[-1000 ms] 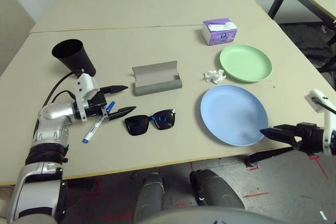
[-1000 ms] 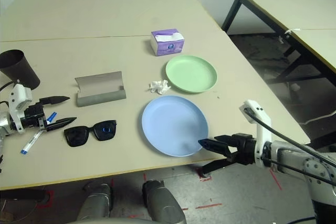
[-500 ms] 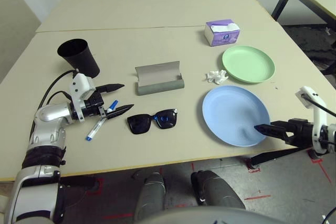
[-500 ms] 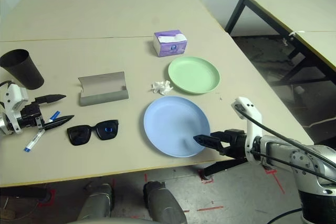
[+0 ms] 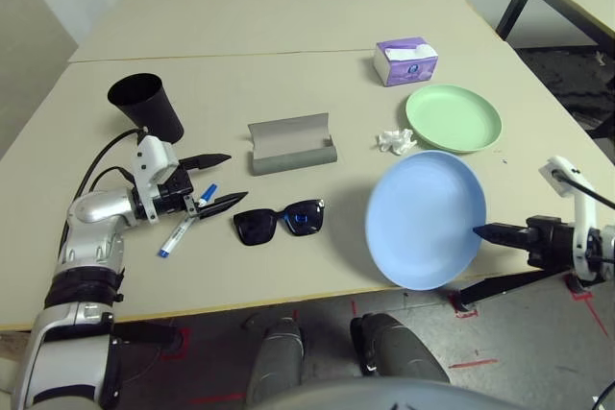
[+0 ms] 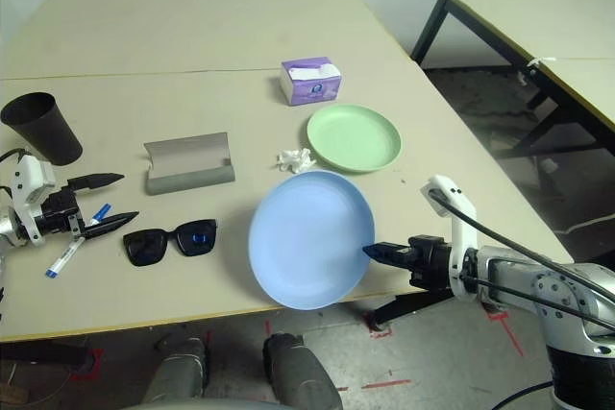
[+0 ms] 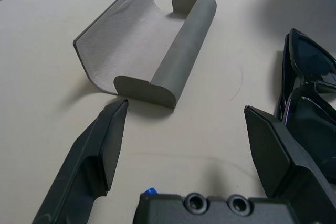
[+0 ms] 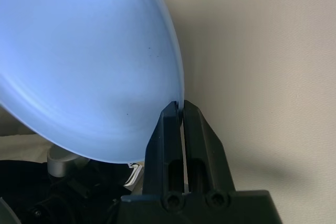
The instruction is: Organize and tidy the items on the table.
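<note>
Head views. Table [image 5: 288, 7]: beige, seam across it. Blue plate [image 5: 423, 218]: tilted up off the surface at the near right edge, rim pinched by the right gripper [image 5: 478, 231], jaws closed on it; an edge hold probably suits lifting it toward the green plate [image 5: 453, 117] for stacking. Tissue wad [image 5: 395, 140] lies just beside the green plate; tissue box [image 5: 405, 60] stands beyond. Grey glasses case [image 5: 291, 144] lies open mid-table, black sunglasses [image 5: 279, 222] near it. Black cup [image 5: 146, 106] stands upright at left. Left gripper [image 5: 218, 180] hovers with fingers apart over the blue-capped pen [image 5: 186, 228].

Left wrist view. Fingers [image 7: 100, 145] spread wide, nothing between them; case ahead, sunglasses [image 7: 310, 87] beside one finger.

Right wrist view. Fingertips [image 8: 181, 111] clamped on the plate's thin rim, plate [image 8: 84, 61] slanting above the table.
</note>
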`<action>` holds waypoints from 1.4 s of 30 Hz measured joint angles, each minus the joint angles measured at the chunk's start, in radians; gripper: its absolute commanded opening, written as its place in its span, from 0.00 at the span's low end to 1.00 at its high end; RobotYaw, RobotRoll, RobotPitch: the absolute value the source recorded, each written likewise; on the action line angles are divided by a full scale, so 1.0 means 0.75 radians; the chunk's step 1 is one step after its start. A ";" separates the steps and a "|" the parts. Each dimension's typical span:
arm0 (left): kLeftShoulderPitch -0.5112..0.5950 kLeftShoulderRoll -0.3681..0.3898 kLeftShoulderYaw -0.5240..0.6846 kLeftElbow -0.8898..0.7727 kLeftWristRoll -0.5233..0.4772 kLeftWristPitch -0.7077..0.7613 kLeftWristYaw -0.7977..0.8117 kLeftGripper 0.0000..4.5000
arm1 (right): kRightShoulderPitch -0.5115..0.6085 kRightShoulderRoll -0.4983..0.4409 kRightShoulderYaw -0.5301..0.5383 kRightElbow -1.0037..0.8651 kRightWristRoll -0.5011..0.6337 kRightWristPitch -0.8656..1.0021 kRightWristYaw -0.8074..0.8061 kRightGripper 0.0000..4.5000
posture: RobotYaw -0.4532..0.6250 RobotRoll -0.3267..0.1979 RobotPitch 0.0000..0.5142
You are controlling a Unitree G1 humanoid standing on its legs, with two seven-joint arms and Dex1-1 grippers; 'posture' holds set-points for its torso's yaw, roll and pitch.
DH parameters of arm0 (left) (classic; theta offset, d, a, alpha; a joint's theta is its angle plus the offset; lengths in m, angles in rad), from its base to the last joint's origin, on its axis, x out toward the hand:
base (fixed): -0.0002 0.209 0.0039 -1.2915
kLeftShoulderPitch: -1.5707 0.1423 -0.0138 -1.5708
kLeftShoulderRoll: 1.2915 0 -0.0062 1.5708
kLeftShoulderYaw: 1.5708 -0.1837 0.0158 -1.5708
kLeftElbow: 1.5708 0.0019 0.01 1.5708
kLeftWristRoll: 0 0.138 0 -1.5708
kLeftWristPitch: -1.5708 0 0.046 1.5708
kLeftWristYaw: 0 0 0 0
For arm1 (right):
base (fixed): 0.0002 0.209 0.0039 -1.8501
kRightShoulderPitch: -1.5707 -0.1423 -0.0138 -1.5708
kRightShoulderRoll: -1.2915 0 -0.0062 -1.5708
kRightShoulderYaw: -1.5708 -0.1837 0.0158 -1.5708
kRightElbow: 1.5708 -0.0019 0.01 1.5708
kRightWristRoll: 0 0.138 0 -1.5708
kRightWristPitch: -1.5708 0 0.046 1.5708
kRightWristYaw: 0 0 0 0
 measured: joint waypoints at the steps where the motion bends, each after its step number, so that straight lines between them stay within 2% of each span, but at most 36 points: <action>1: 0.002 -0.001 0.000 0.000 0.000 0.000 0.000 1.00 | -0.001 0.000 0.000 0.004 0.000 0.000 0.001 0.01 | 0.34 0.62 0.22; 6: 0.009 -0.020 -0.003 -0.003 0.001 -0.004 0.005 1.00 | -0.045 0.020 -0.007 0.035 0.006 0.028 -0.003 0.01 | 0.34 0.62 0.22; 9: 0.018 -0.026 -0.012 -0.008 0.003 -0.009 0.007 1.00 | -0.151 0.061 -0.047 0.091 0.027 0.092 -0.046 0.01 | 0.35 0.62 0.23; 14: 0.029 -0.035 -0.018 -0.021 0.005 -0.014 0.016 1.00 | -0.447 0.088 -0.131 0.215 0.058 0.233 -0.109 0.01 | 0.35 0.62 0.23; 23: 0.042 -0.051 -0.023 -0.029 0.007 -0.028 0.033 1.00 | -0.913 0.095 -0.114 0.514 -0.001 0.360 -0.140 0.01 | 0.36 0.62 0.25; 29: 0.079 -0.061 -0.023 -0.042 0.007 -0.035 0.053 1.00 | -1.095 0.043 0.119 0.837 -0.239 0.150 -0.086 0.01 | 0.38 0.62 0.26; 35: 0.127 -0.060 -0.017 -0.092 -0.003 -0.036 0.072 1.00 | -1.376 0.034 0.298 1.312 -0.518 -0.189 0.036 0.01 | 0.39 0.62 0.28; 38: 0.139 -0.042 -0.012 -0.108 -0.007 -0.033 0.073 1.00 | -1.483 0.044 0.357 1.535 -0.651 -0.356 0.095 0.01 | 0.40 0.62 0.28; 42: 0.150 -0.034 -0.002 -0.135 -0.028 0.003 0.079 1.00 | -1.538 0.066 0.386 1.719 -0.762 -0.483 0.166 0.01 | 0.40 0.62 0.28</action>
